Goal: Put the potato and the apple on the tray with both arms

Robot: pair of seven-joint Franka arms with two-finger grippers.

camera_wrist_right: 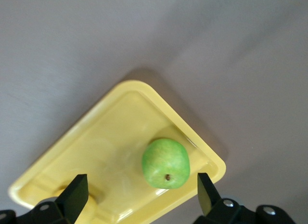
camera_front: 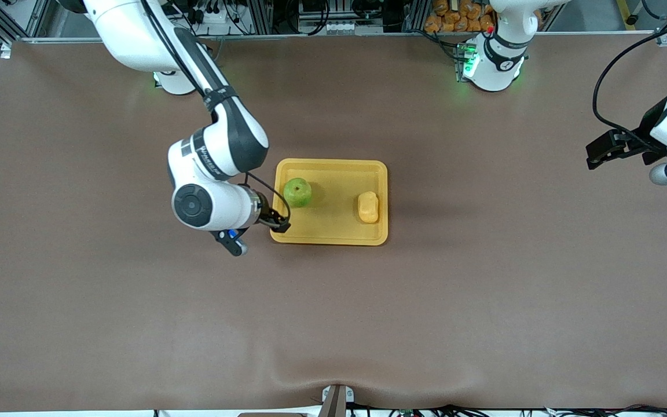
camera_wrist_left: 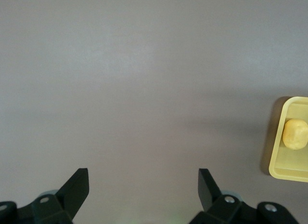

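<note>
My right jaws [camera_front: 278, 223] hang released over the tray [camera_front: 333, 236], apple [camera_front: 297, 192] and potato [camera_front: 368, 207] already in it. My left jaws [camera_front: 597, 155], released too, wait well apart.

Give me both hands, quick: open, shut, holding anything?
Left hand: open, empty, over bare table at the left arm's end.
Right hand: open, empty, over the tray by the apple.

The apple [camera_front: 297, 192] and the potato [camera_front: 368, 207] are seen resting apart in the tray [camera_front: 331, 167] on the worktop [camera_front: 484, 289], the right tool [camera_front: 274, 221] poised over the tray's corner, the left tool [camera_front: 600, 152] parked aside.
</note>
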